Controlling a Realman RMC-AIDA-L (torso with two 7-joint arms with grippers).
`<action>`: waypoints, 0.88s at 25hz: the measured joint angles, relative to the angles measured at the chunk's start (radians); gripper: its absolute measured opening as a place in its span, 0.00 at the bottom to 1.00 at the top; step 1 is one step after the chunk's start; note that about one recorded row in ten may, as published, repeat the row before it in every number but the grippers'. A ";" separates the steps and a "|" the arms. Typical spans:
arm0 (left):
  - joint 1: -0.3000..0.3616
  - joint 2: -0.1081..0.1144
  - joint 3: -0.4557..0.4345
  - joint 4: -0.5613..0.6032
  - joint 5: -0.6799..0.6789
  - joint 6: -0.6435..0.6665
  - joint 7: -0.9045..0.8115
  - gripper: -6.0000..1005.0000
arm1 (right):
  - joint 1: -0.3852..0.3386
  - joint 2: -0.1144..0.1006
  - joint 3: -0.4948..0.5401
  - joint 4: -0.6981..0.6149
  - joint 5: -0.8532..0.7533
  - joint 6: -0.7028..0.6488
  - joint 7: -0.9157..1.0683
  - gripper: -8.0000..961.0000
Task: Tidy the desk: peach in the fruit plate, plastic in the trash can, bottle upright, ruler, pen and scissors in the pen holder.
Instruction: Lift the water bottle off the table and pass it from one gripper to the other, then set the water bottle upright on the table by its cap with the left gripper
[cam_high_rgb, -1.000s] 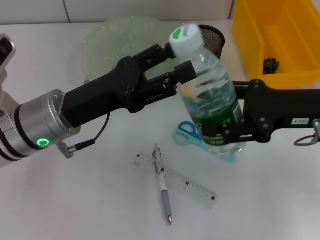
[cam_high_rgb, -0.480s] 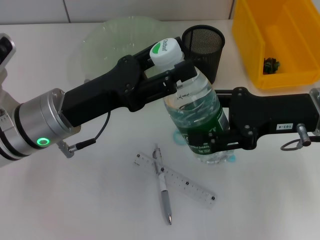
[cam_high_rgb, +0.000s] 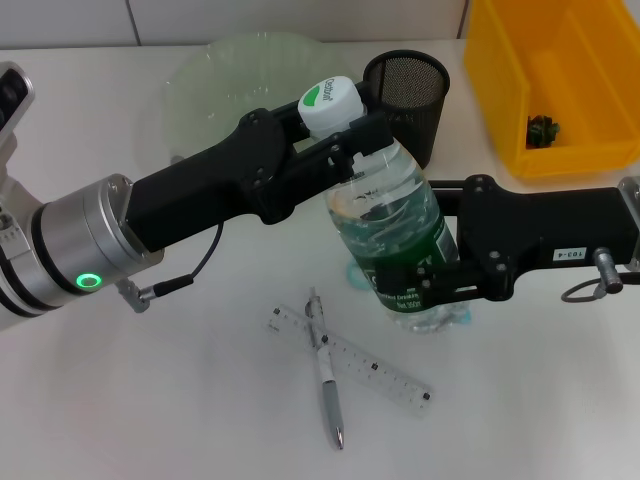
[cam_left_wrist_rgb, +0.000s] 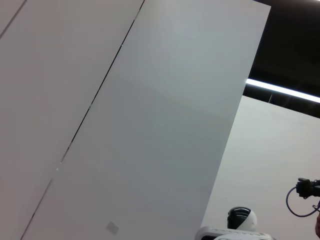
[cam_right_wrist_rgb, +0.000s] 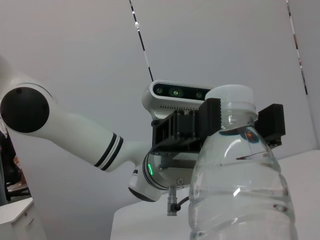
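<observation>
I see my left claw (cam_high_rgb: 350, 135) closing on the neck of the bottle (cam_high_rgb: 392, 240), just under its white cap (cam_high_rgb: 327, 103). The bottle stands nearly upright above the tabletop (cam_high_rgb: 150, 400), hiding most of the blue scissors (cam_high_rgb: 356, 273) beneath it. My right claw (cam_high_rgb: 440, 280) grips the bottle low on its green label. Nearer me lie the ruler (cam_high_rgb: 350, 362) and pen (cam_high_rgb: 326, 368), crossed. Behind the bottle sits the black mesh pen holder (cam_high_rgb: 410, 88), with the glass plate (cam_high_rgb: 230, 70) farther left.
</observation>
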 joint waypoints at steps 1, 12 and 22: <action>0.000 0.000 0.000 0.002 0.001 0.000 0.000 0.59 | 0.000 0.000 0.000 0.001 0.000 0.000 -0.002 0.86; 0.000 0.000 0.004 0.020 0.010 0.012 -0.013 0.44 | -0.010 -0.001 0.002 -0.030 -0.002 -0.027 0.025 0.87; 0.008 0.001 0.022 0.058 0.016 0.016 -0.015 0.44 | -0.037 -0.003 0.003 -0.101 -0.011 -0.043 0.101 0.88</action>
